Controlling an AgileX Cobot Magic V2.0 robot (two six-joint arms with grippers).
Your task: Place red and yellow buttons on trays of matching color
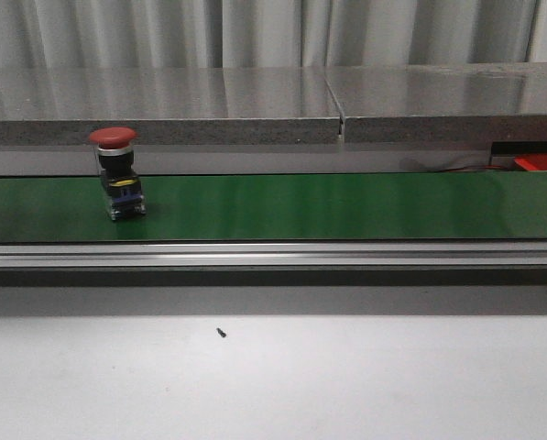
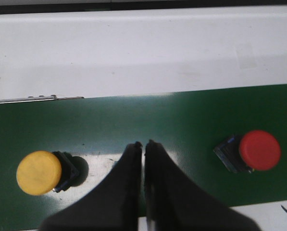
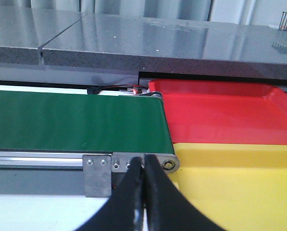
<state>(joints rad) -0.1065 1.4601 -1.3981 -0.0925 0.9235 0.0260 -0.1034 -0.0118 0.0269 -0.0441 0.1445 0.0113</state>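
A red button [image 1: 115, 171] with a black base stands upright on the green conveyor belt [image 1: 328, 206] at the left. From the left wrist I see the same red button [image 2: 258, 150] and a yellow button [image 2: 38, 172] on the belt, with my left gripper [image 2: 143, 144] shut and empty above the belt between them. My right gripper [image 3: 144, 159] is shut and empty in front of the belt's end. Beside that end lie the red tray [image 3: 220, 113] and the yellow tray [image 3: 239, 183]. The yellow button is outside the front view.
A grey stone ledge [image 1: 255, 105] runs behind the belt. An aluminium rail [image 1: 273, 254] edges the belt's front. A small black speck [image 1: 221, 333] lies on the white table [image 1: 273, 385]. A corner of the red tray [image 1: 543, 162] shows at far right.
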